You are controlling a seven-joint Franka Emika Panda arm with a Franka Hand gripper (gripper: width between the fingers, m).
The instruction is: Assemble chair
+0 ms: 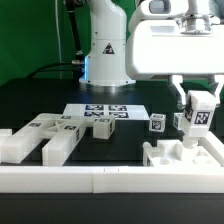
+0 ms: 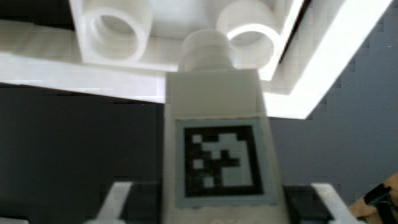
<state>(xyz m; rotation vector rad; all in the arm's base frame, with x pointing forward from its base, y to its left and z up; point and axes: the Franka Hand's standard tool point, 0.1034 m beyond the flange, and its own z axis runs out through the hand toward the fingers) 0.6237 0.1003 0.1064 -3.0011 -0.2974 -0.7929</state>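
Chair post [image 1: 200, 120], clamped in my gripper [image 1: 199, 108], hangs at the exterior view's right above the slotted block [image 1: 200, 158], probably for insertion.

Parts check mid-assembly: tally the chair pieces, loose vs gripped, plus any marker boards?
Loose chair pieces: 5
Chair piece in the gripper: 1
Marker board: 1
Total: 7

Seemingly a warning triangle [image 1: 107, 47] on arm base [image 1: 100, 68].
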